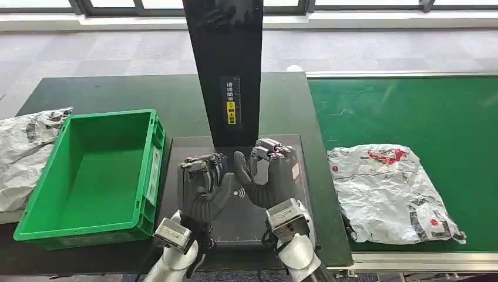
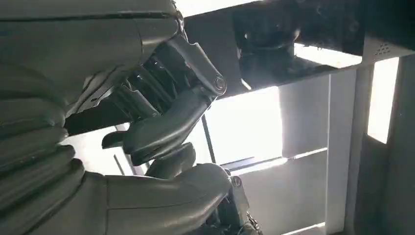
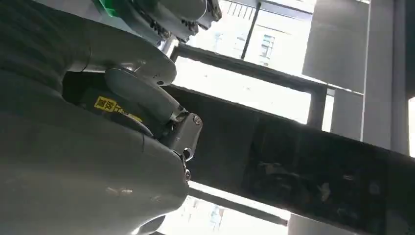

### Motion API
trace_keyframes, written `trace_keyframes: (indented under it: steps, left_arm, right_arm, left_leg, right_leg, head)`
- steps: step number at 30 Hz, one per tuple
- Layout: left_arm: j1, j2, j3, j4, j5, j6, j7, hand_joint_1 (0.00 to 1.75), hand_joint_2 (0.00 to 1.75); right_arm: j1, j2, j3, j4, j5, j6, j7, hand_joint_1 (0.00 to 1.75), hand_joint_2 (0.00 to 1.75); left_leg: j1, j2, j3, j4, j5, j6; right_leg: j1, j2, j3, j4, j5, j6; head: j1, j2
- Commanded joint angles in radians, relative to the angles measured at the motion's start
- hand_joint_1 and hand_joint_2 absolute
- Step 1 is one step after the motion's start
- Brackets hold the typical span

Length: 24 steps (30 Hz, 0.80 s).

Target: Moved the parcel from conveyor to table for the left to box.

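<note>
While a green crate (image 1: 88,176) is sitting left of the dark pad (image 1: 235,217) on the worktop (image 1: 117,94), the left robot hand (image 1: 202,188) and right robot hand (image 1: 270,173) are hovering over that pad, fingers apart, holding nothing; the parcel (image 1: 390,194) is lying on the conveyor (image 1: 411,111), right of the pad.

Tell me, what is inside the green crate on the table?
The green crate shows only its own bare green floor and walls; no parcel lies in it. The strip of floor just behind its near wall is hidden.
</note>
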State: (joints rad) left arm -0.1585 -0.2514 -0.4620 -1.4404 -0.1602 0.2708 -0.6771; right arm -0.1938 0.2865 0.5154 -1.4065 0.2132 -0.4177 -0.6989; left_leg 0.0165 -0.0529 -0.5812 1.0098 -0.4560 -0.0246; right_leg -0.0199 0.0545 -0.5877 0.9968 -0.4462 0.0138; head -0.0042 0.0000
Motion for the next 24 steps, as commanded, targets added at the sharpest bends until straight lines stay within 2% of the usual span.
trace_keyframes:
  steps: [1,2,3,4,7,9,11,13,19,20,21,22,23,24]
  left_arm:
    - [-0.097,0.002,-0.067,0.091,0.01,-0.003,-0.021,1.75,1.75]
    - [-0.099,0.001,-0.068,0.089,0.011,-0.009,-0.021,1.75,1.75]
    - [-0.1,0.0,-0.069,0.095,0.007,-0.01,-0.021,1.64,1.75]
    - [-0.111,-0.01,-0.069,0.118,0.001,-0.003,-0.021,0.0,1.75]
    - [-0.099,-0.015,-0.05,0.133,-0.002,-0.005,-0.021,0.0,1.75]
    - [-0.093,-0.03,-0.012,0.164,-0.017,0.011,-0.021,0.0,1.75]
    - [-0.079,-0.028,0.019,0.148,-0.017,0.009,-0.021,0.0,1.75]
    - [-0.049,-0.022,0.071,0.121,-0.04,0.019,-0.021,0.0,1.75]
    - [-0.041,-0.017,0.074,0.109,-0.04,0.018,-0.021,0.0,1.75]
    - [-0.027,-0.014,0.066,0.09,-0.04,0.023,-0.021,0.0,1.75]
    - [-0.027,-0.014,0.066,0.09,-0.04,0.023,-0.021,0.0,1.75]
    - [-0.013,-0.011,0.045,0.086,-0.047,0.03,-0.021,0.0,1.75]
    - [-0.012,-0.012,0.034,0.09,-0.047,0.037,-0.021,0.0,1.75]
    - [-0.013,-0.014,0.03,0.099,-0.048,0.043,-0.021,0.0,1.75]
  right_arm:
    - [-0.071,-0.056,0.062,0.091,-0.015,-0.017,0.001,1.75,1.75]
    - [-0.066,-0.059,0.063,0.077,-0.018,-0.016,0.001,1.75,1.75]
    - [-0.064,-0.059,0.063,0.079,-0.016,-0.012,0.001,0.19,1.75]
    - [-0.088,-0.045,0.074,0.122,-0.019,-0.03,0.001,0.0,1.75]
    - [-0.058,-0.037,0.034,0.127,0.012,-0.026,0.001,0.0,1.75]
    - [-0.051,-0.012,-0.05,0.221,0.05,-0.031,0.001,0.0,1.75]
    - [-0.075,-0.022,-0.119,0.338,0.213,-0.081,0.082,0.0,1.75]
    - [-0.078,-0.034,-0.233,0.458,0.488,-0.182,0.167,0.0,1.75]
    - [-0.077,-0.046,-0.253,0.473,0.511,-0.19,0.162,0.0,1.75]
    - [-0.085,-0.062,-0.284,0.506,0.616,-0.259,0.225,0.0,1.75]
    - [-0.085,-0.062,-0.284,0.506,0.616,-0.259,0.225,0.0,1.75]
    - [-0.085,-0.075,-0.385,0.498,0.711,-0.28,0.283,0.0,1.75]
    - [-0.091,-0.094,-0.448,0.497,0.755,-0.28,0.294,0.0,1.75]
    - [-0.064,-0.073,-0.586,0.405,0.995,-0.28,0.407,0.0,1.75]
  left_leg:
    - [0.0,0.002,0.001,0.0,0.0,0.001]
    - [0.0,0.004,0.001,-0.001,0.001,0.002]
    - [-0.001,0.004,0.001,-0.001,0.001,0.002]
    - [0.0,0.001,0.0,0.0,0.0,0.001]
    - [-0.001,0.003,0.002,-0.003,0.001,0.002]
    - [-0.001,0.004,0.003,-0.003,0.001,0.002]
    - [0.0,0.001,0.004,-0.003,0.001,0.001]
    - [0.0,0.002,0.004,-0.003,0.001,0.001]
    - [-0.001,0.002,0.003,-0.003,0.001,0.002]
    - [0.0,0.002,0.002,-0.002,0.001,0.002]
    - [-0.001,0.002,0.003,-0.003,0.001,0.002]
    - [-0.001,0.002,0.002,-0.002,0.001,0.002]
    - [-0.001,0.002,0.003,-0.003,0.001,0.002]
    - [-0.001,-0.001,0.002,-0.002,0.001,0.001]
  right_leg:
    - [0.001,-0.004,0.001,-0.001,0.0,-0.001]
    - [0.001,-0.006,0.002,-0.002,0.001,-0.001]
    - [0.001,-0.006,0.002,-0.002,0.001,-0.001]
    - [0.0,-0.004,0.001,0.0,0.0,-0.001]
    - [0.001,-0.008,0.004,-0.003,0.001,-0.001]
    - [0.001,-0.006,0.004,-0.003,0.001,-0.001]
    - [0.001,-0.005,0.005,-0.003,0.0,-0.001]
    - [0.001,-0.006,0.005,-0.004,0.001,-0.001]
    - [0.0,-0.009,0.005,-0.004,0.001,-0.001]
    - [0.0,-0.006,0.003,-0.002,0.001,-0.001]
    - [0.0,-0.008,0.005,-0.003,0.001,-0.001]
    - [0.0,-0.005,0.004,-0.002,0.0,0.0]
    - [0.0,-0.007,0.005,-0.003,0.0,-0.001]
    - [-0.001,-0.007,0.004,-0.002,0.0,0.0]
  head:
    - [0.0,0.0]
    - [0.0,0.0]
    - [0.0,0.0]
    - [0.0,0.0]
    - [0.0,0.0]
    - [0.0,0.0]
    - [0.0,0.0]
    - [0.0,0.0]
    - [0.0,0.0]
    - [0.0,0.0]
    - [0.0,0.0]
    - [0.0,0.0]
    - [0.0,0.0]
    - [0.0,0.0]
